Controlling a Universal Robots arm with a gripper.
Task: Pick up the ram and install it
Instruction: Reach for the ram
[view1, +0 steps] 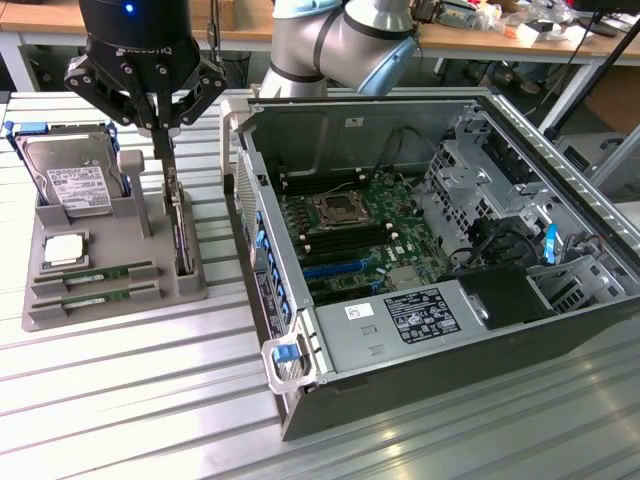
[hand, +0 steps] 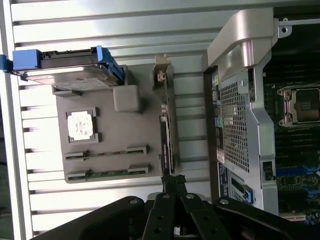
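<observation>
By my read nothing was installed — both ram sticks (view1: 96, 272) lay in the tray (view1: 112, 238), end effector (hand: 174, 181) above it pinched shut, empty.

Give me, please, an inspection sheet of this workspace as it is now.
surface: ribbed metal table, bearing a grey tray and an open computer case.
job's things: ram stick and second ram stick, both lying in tray slots.
clutter: hard drive, processor chip, upright expansion card, all on the tray.
grippers: gripper hangs over the expansion card.
cables: black wires inside the case.
surroundings: wooden workbench behind, with loose items.
</observation>
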